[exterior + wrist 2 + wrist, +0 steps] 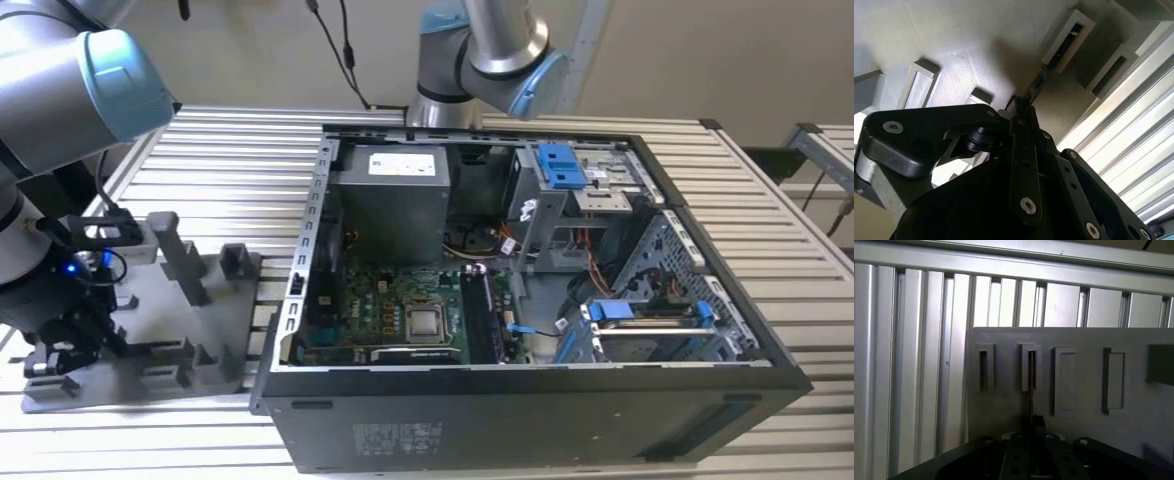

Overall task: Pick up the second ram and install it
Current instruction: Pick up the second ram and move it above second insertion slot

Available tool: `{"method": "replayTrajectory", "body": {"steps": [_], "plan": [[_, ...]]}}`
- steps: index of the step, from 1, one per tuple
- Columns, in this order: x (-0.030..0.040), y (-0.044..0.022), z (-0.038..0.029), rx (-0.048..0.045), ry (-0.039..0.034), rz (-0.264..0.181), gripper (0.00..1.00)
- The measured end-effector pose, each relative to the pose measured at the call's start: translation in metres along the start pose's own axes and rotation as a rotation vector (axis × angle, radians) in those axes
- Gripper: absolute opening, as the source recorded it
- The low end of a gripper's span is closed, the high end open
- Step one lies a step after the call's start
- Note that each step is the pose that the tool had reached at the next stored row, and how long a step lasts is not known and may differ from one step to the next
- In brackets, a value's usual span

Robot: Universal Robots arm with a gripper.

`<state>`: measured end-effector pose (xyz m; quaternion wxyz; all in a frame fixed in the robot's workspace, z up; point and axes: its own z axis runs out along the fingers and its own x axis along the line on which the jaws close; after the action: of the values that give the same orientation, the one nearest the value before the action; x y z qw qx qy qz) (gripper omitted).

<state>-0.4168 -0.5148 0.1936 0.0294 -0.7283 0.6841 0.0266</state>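
Your gripper (1019,114) is clamping the ram (1035,86) between its fingers (the stick is showing edge-on). The ram's far end is sitting at a slot of the tray (999,405), just beyond the fingertips. The case (534,425) is lying well apart.

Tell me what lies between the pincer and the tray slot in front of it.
The ram, held edge-on, spans from the pincer to the slot; both wrist views show it.

I see a grey tray (214,325) on the slatted table (227,160), just beside the open case (534,420), its motherboard (387,300) bare.
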Motion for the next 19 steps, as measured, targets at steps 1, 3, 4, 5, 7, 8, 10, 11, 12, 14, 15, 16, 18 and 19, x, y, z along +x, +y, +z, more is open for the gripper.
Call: {"method": "replayTrajectory", "body": {"steps": [1,3,4,5,7,8,10,11,12,14,15,16,18,19], "plan": [[0.0000,0.0000,0.0000,0.0000,0.0000,0.000,0.14],[0.0000,0.0000,0.0000,0.0000,0.0000,0.000,0.14],[0.0000,0.0000,0.0000,0.0001,0.0001,0.000,0.14],[0.0000,0.0000,0.0000,0.0001,0.0001,0.000,0.14],[0.0000,0.0000,0.0000,0.0002,0.0000,0.000,0.14],[0.0000,0.0000,0.0000,0.0003,0.0000,0.000,0.14],[0.0000,0.0001,-0.0014,0.0002,0.0000,0.000,0.14],[-0.0002,0.0000,-0.0032,0.0002,0.0001,0.000,0.14],[-0.0004,0.0000,-0.0049,0.0003,0.0000,0.000,0.14],[-0.0007,0.0000,-0.0087,0.0002,0.0000,0.000,0.14],[-0.0008,0.0000,-0.0105,0.0002,0.0001,0.000,0.14],[-0.0009,0.0000,-0.0119,0.0003,0.0000,0.000,0.14],[-0.0011,-0.0001,-0.0144,0.0003,0.0000,0.000,0.14],[-0.0012,-0.0001,-0.0154,0.0002,0.0000,0.000,0.14]]}}
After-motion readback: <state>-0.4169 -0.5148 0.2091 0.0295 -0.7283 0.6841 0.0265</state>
